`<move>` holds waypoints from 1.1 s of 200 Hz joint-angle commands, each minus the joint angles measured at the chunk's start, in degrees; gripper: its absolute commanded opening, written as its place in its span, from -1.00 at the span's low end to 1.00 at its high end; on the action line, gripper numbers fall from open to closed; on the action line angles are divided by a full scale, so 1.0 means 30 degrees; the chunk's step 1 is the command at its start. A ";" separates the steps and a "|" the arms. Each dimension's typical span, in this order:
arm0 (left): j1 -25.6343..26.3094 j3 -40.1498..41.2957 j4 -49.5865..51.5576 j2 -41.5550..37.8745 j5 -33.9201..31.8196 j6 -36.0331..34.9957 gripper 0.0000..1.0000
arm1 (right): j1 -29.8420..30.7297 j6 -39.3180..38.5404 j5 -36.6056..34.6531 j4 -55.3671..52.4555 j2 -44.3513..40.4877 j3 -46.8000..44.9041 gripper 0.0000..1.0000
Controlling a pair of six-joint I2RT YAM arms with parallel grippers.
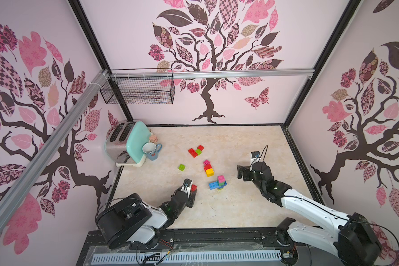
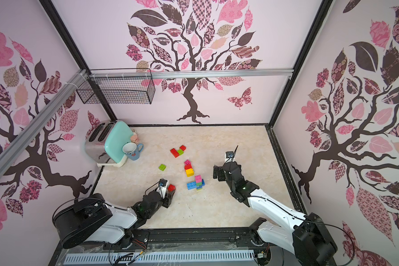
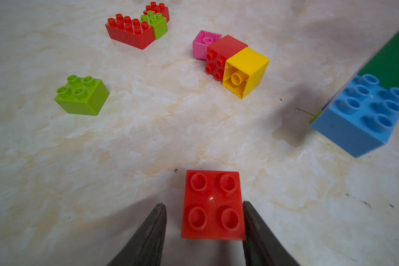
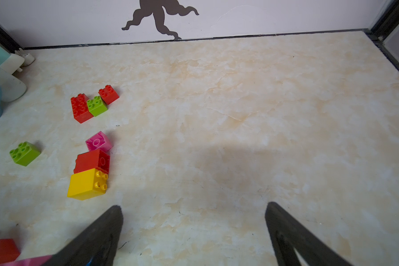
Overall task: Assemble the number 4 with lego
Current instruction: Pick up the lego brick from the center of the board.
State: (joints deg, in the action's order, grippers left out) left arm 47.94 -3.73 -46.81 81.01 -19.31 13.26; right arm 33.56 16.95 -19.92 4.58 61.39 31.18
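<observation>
Left wrist view: red brick (image 3: 212, 195), square and studs-up, lies near-left in the scene between the jaws of the left gripper (image 3: 202, 203). One side touches and the other stands just clear, so it is not clamped. Partial stack (image 1: 218, 183) lies just right. Right gripper (image 4: 194, 207) stands wide apart, empty, farther off.

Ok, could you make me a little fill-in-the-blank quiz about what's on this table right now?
1. The brick between the fingers of the left gripper is ___.
2. The right gripper is open and holds ___.
3. The lone brick that touches no other brick or gripper is ___.
4. The mug beside the toaster is ___ on the outside.
Missing words: red; nothing; green; blue.
</observation>
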 commanded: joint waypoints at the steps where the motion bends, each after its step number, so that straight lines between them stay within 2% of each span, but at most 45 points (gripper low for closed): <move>1: 0.0065 -0.0740 -0.0013 0.0276 0.0138 -0.0156 0.08 | -0.0119 0.0201 -0.0114 0.0144 -0.0064 0.0066 0.99; 100: 0.0066 -0.0798 -0.1177 0.0954 0.0148 -0.0522 0.03 | -0.0113 0.0173 0.0046 0.0026 0.0075 0.0121 0.99; 139: 0.0056 -0.0596 -0.1423 0.0621 -0.0036 -0.0493 0.08 | -0.0111 0.0176 0.0137 0.0026 0.0224 0.0176 0.99; 172: 0.0060 -0.0632 -0.1487 0.0745 -0.0019 -0.0519 0.02 | -0.0134 0.0180 0.0136 0.0012 0.0218 0.0142 0.99; 196: 0.0052 -0.0620 -0.1505 0.0718 -0.0026 -0.0522 -0.08 | -0.0110 0.0176 0.0162 0.0047 0.0251 0.0125 0.99; 220: 0.0038 -0.0602 -0.1505 0.0634 0.0060 -0.0537 -0.38 | -0.0141 0.0323 0.0403 0.0097 0.0397 0.0090 0.99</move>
State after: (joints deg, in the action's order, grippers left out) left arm 47.94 -5.26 -50.22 83.42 -19.03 12.21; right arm 33.56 16.97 -19.53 4.56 61.52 31.18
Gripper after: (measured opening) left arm 0.364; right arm 0.995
